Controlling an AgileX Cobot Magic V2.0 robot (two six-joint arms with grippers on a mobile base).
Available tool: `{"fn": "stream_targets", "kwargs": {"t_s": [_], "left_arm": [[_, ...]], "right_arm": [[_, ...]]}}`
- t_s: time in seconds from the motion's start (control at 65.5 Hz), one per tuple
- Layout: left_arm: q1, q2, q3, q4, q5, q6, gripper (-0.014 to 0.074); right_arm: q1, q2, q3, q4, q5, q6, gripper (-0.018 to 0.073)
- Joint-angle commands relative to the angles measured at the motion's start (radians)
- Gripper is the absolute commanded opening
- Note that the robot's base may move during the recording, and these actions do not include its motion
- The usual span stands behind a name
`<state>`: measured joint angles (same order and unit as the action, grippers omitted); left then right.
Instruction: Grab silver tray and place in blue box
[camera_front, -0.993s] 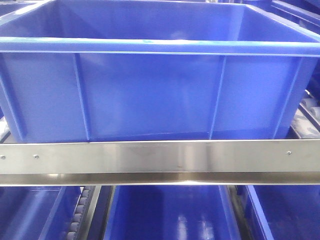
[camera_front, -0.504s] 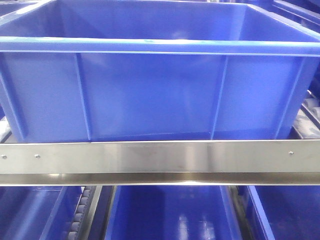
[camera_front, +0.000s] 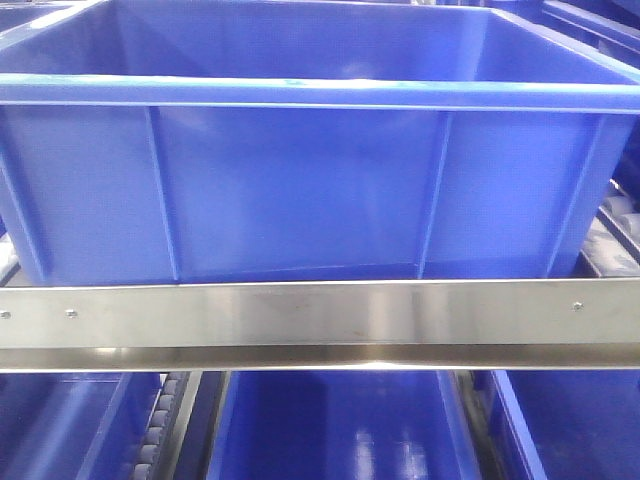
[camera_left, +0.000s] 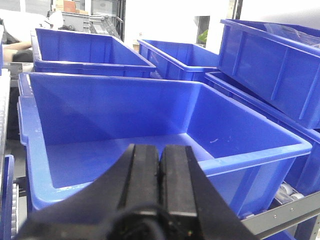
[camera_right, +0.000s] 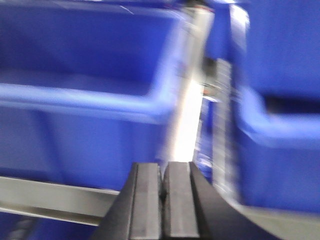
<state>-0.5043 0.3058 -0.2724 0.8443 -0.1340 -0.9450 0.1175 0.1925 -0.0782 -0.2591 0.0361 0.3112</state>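
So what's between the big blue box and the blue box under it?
In the front-facing view, a shiny metal rail runs between the big blue box and the lower one.

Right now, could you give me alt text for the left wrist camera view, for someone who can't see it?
The left gripper, jaws shut with nothing between them, sits in the foreground before a large empty blue box on a metal rack. More blue boxes stand behind and to the right; no silver tray shows.

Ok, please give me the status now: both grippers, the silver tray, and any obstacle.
Left gripper shut, empty, facing the blue box. Right gripper shut, empty; that view blurred. Silver tray not in any view. Box looks empty; no visible obstacle.
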Motion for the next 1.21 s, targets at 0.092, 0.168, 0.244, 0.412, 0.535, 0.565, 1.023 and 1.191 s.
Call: {"fn": "stream_targets", "kwargs": {"t_s": [0.092, 0.168, 0.244, 0.412, 0.535, 0.565, 1.023, 1.191], "left_arm": [[0.001, 0.007, -0.031, -0.004, -0.061, -0.003, -0.0083], [0.001, 0.007, -0.031, -0.004, -0.061, -0.003, -0.0083], [0.001, 0.007, -0.031, -0.004, -0.061, -0.003, -0.0083], [0.001, 0.007, -0.031, -0.004, -0.061, -0.003, -0.0083], [0.001, 0.007, -0.031, -0.004, -0.061, -0.003, -0.0083], [0.001, 0.007, -0.031, -0.004, -0.061, -0.003, -0.0083], [0.001, 0.007, -0.031, -0.004, -0.061, -0.003, -0.0083], [0.001, 0.007, -0.031, -0.004, -0.061, -0.003, -0.0083]], "right_arm": [[-0.084, -0.117, 0.064, 0.086, -0.128, -0.060, 0.0048], [-0.084, -0.165, 0.102, 0.123, -0.136, -0.087, 0.0048], [-0.084, -0.214, 0.111, 0.189, -0.102, -0.177, 0.0048], [-0.084, -0.223, 0.111, 0.323, -0.122, -0.336, 0.0048], [-0.084, -0.223, 0.111, 0.324, -0.140, -0.335, 0.0048], [-0.084, -0.223, 0.111, 0.324, -0.140, -0.335, 0.0048], [-0.084, -0.223, 0.111, 0.253, -0.169, -0.257, 0.0048], [-0.084, -0.223, 0.111, 0.253, -0.179, -0.257, 0.0048]]}}
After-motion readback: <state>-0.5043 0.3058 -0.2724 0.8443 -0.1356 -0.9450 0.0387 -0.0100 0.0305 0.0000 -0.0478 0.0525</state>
